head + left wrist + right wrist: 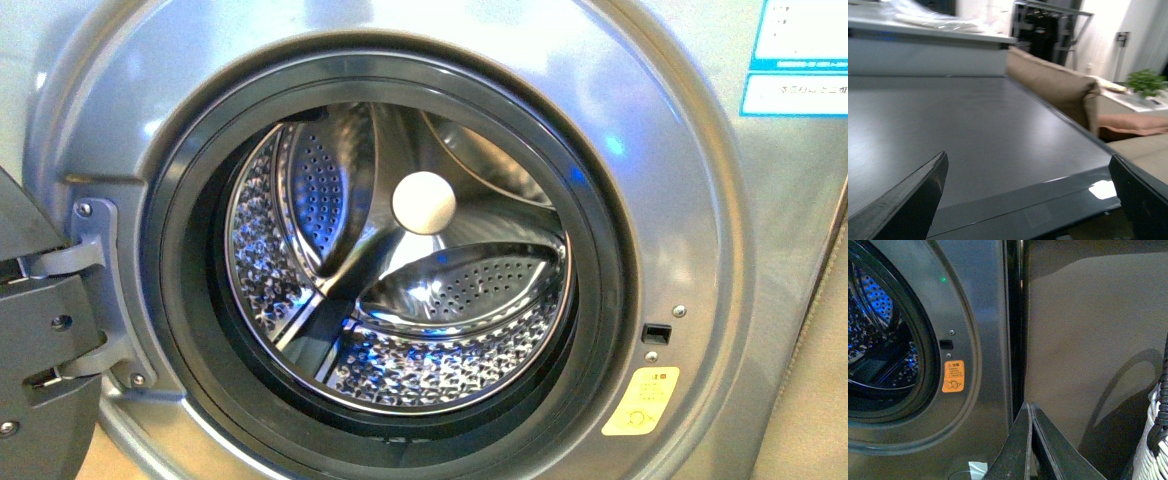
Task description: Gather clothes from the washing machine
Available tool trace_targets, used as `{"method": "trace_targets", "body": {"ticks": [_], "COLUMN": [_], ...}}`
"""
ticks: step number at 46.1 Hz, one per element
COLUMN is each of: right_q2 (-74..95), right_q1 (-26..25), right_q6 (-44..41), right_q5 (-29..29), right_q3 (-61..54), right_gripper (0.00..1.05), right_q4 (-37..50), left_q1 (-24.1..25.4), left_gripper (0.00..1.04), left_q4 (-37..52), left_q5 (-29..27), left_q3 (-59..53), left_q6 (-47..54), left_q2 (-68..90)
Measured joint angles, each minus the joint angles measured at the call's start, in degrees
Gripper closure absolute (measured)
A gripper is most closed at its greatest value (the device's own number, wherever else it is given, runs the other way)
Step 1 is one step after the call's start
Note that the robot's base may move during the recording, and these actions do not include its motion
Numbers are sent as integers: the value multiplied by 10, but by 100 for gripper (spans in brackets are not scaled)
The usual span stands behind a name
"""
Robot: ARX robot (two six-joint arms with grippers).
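Straight ahead of the robot the washing machine point(690, 180) fills the front view, its door swung aside on the hinge point(95, 290) at the left, so the round opening with its dark rubber seal point(180, 330) stands clear. Inside, the perforated steel drum point(400, 370) gleams with blue reflections, and a pale round cap point(424, 203) sits at its middle; no clothes show in the part of the drum I can see. A yellow warning sticker point(641, 401) is stuck low on the front panel to the right of the opening, with the small dark latch slot point(655, 333) just above it, and a blue-white label point(800, 60) sits at the upper right corner. From the right wrist view, the right gripper point(1031, 440) hangs beside the machine's right edge with its two fingers pressed together and nothing between them, and a grey-and-black woven basket point(1157, 450) stands close by. From the left wrist view, the left gripper point(1028, 200) is spread wide over the machine's flat grey top point(973, 135), holding nothing, with a tan sofa point(1058, 85) and a green plant point(1146, 82) beyond.
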Motion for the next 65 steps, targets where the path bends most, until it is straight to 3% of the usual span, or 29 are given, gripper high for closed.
{"method": "trace_targets", "body": {"ticks": [3, 7, 9, 12, 19, 22, 33, 44, 55, 59, 65], "right_q2": [-1, -1, -1, -1, -1, -1, -1, -1, -1, -1, -1], "right_q1": [0, 0, 0, 0, 0, 0, 0, 0, 0, 0, 0], "right_q6": [0, 0, 0, 0, 0, 0, 0, 0, 0, 0, 0], "right_q5": [0, 0, 0, -1, 0, -1, 0, -2, -2, -2, -1], "right_q3": [0, 0, 0, 0, 0, 0, 0, 0, 0, 0, 0], "right_gripper": [102, 102, 102, 102, 102, 102, 102, 102, 102, 102, 102], "right_q4": [0, 0, 0, 0, 0, 0, 0, 0, 0, 0, 0], "left_q1": [19, 45, 66, 89, 122, 132, 167, 217, 245, 282, 301], "left_gripper": [7, 7, 12, 23, 55, 66, 102, 101, 101, 101, 101], "left_q4": [-63, -101, -116, -52, 191, 247, 362, 435, 474, 476, 482], "left_q5": [-120, -217, -205, -163, -116, -110, -67, -26, 7, 53, 61], "left_q3": [37, 83, 65, -80, -574, -714, -1042, -1241, -1330, -1358, -1389], "left_q6": [-1, -15, -5, 10, 27, 30, 34, 35, 35, 35, 35], "left_q2": [8, 10, -13, -104, -399, -469, -602, -676, -750, -764, -786]}}
